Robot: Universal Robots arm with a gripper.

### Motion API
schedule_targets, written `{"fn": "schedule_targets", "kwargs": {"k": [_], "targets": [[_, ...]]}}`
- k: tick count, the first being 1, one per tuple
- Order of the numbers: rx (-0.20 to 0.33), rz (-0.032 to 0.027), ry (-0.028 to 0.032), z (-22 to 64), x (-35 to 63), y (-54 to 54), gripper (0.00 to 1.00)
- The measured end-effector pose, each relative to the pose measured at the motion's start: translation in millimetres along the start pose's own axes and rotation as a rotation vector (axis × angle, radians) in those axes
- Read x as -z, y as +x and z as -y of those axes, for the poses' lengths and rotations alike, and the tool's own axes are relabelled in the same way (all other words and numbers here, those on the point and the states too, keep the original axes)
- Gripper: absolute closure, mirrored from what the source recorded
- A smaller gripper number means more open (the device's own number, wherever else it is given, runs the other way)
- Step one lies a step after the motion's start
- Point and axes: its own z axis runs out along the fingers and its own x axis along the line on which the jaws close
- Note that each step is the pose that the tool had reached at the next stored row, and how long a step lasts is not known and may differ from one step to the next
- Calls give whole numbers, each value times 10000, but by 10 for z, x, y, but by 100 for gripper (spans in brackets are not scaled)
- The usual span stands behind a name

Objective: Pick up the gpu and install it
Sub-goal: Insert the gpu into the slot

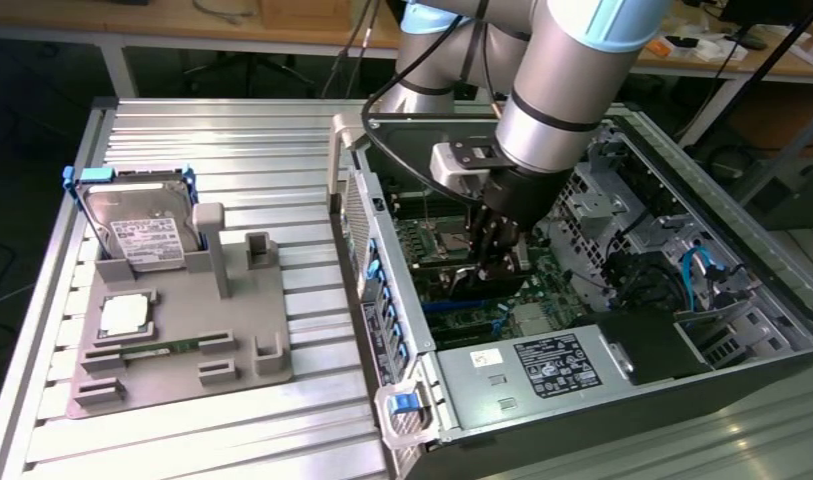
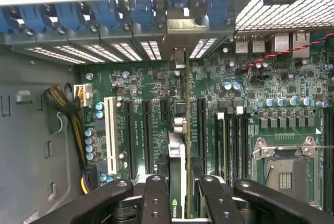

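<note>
The hand [image 2: 178, 183] pinches the gpu [image 2: 176, 148] between its two black fingers [image 2: 156, 198]. The card stands on edge, seen from its thin side, with a green logo showing between the fingers. It hangs inside the open case [image 1: 673, 395], over the motherboard [image 2: 245, 78]. I cannot tell whether its lower edge touches a slot.

Just beside the card on either side run long black slots [image 2: 146, 130], and it lines up with the strip between them. A white slot [image 2: 109, 135] lies past these on one side, next to a row of blue-topped capacitors [image 2: 90, 140]. On the other side come the memory slots [image 2: 232, 140] and then the bare CPU socket [image 2: 284, 169]. A yellow and black cable bundle [image 2: 65, 101] hangs near the white slot, clear of the card.

Farther on, the card's metal end reaches the case's rear wall, between perforated slot covers [image 2: 115, 51] and under a row of blue clips [image 2: 141, 10]. A red and black twisted wire [image 2: 282, 57] crosses the board by the rear ports.

In the exterior view the arm [image 1: 566, 90] comes down into the case, with the power supply [image 1: 553, 365] nearest the camera. To the exterior view's left, well apart on the slatted desk [image 1: 246, 130], a grey tray [image 1: 179, 375] holds a hard drive [image 1: 146, 235], a processor [image 1: 123, 315] and a memory stick [image 1: 159, 348].
</note>
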Motion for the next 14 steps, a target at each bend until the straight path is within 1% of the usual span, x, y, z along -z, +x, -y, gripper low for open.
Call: {"fn": "schedule_targets", "kwargs": {"k": [1,3,4,5,6,12,14], "targets": [[0,1,17,-3,-4,-2,73],[-1,0,25,-10,-10,-3,73],[0,-12,28,-11,-11,-5,73],[-1,-51,29,-12,-12,-7,73],[0,-59,30,-12,-12,-8,73],[-3,-58,93,-23,-25,-22,73],[-3,-43,103,-23,-26,-23,73]]}}
